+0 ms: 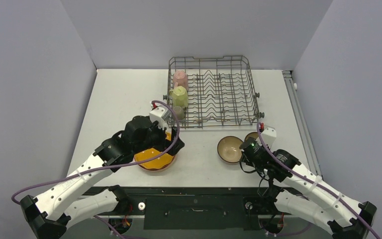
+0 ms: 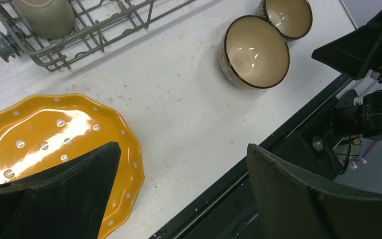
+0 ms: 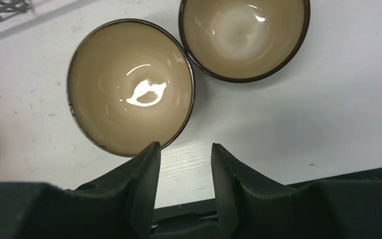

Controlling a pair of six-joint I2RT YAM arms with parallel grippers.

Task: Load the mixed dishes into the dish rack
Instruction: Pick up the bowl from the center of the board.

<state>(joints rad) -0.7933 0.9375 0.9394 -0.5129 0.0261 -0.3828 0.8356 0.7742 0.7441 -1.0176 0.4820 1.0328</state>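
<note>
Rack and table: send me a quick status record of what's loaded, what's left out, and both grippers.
in rack: pink mug, yellow mug, grey cup, along its left side
on table: orange plate, near bowl, far bowl
left gripper: open, above orange plate's edge
right gripper: open, empty, by near bowl's rim

White table carries the dish rack at the far side, the orange plate front-left, one brown bowl just beside a second bowl front-right.
</note>
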